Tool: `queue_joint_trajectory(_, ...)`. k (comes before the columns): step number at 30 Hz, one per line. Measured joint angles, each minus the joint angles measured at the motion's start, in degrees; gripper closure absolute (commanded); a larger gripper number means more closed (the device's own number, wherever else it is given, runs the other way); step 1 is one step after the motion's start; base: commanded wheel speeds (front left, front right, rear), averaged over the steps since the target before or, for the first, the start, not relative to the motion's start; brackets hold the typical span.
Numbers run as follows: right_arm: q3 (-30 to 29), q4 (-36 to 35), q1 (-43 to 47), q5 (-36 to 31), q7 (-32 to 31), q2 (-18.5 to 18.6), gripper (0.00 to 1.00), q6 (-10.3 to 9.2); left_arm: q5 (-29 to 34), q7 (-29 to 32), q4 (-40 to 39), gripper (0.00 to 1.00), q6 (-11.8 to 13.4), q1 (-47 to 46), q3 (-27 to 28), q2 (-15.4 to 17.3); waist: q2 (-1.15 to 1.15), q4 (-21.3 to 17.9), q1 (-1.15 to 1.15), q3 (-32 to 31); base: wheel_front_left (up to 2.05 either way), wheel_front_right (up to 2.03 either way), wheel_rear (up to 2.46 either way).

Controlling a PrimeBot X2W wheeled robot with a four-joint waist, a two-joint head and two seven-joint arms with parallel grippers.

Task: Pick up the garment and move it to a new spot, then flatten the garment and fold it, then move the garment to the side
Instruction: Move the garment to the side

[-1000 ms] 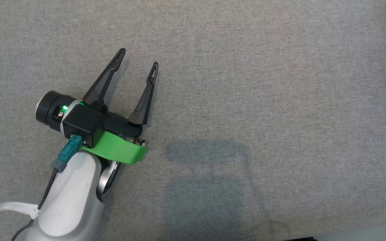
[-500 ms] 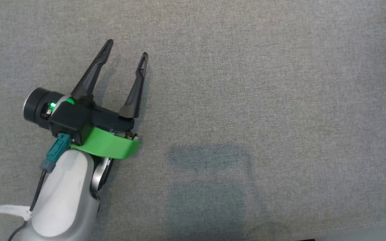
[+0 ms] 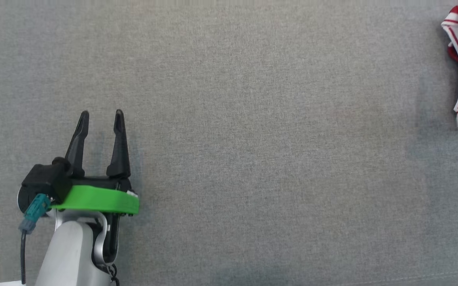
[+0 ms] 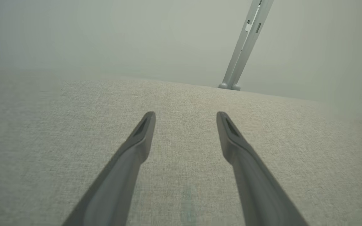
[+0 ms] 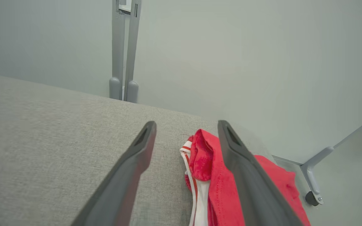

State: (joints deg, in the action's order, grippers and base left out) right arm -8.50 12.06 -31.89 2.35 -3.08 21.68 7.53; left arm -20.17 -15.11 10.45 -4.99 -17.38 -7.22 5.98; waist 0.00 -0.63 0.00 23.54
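Head view is showing the red-and-white garment (image 3: 453, 31) lying bunched at the tabletop's (image 3: 253, 139) far right edge, under the right gripper (image 5: 187, 125), whose fingers are standing apart and clamping nothing. The left gripper (image 3: 101, 117) is hovering, also spread, well apart from it. Risk: a finger snagging the cloth could be dragging it over the edge or loosening any fold. Grey woven covering is lining the surface; a pale wall and grey frame post (image 5: 124, 47) are standing behind.

Garment (image 3: 453, 37) far right on table (image 3: 253, 119)
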Motion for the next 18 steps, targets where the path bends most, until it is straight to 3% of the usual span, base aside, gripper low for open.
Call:
queue_joint_trajectory(9,1.8,-4.7,9.0,5.1,3.4,-6.7,0.00,-0.01,-1.0,0.5,6.6,0.00,2.2,2.7,2.9,0.3,0.00,1.6,0.00,-8.6,0.00,0.00,0.00)
queue_joint_trajectory(18,4.3,-4.9,16.4,7.3,6.1,-14.0,0.00,0.00,-1.9,1.7,8.6,0.00,4.3,6.4,4.4,1.3,0.00,3.2,0.00,-15.9,0.00,0.00,0.00)
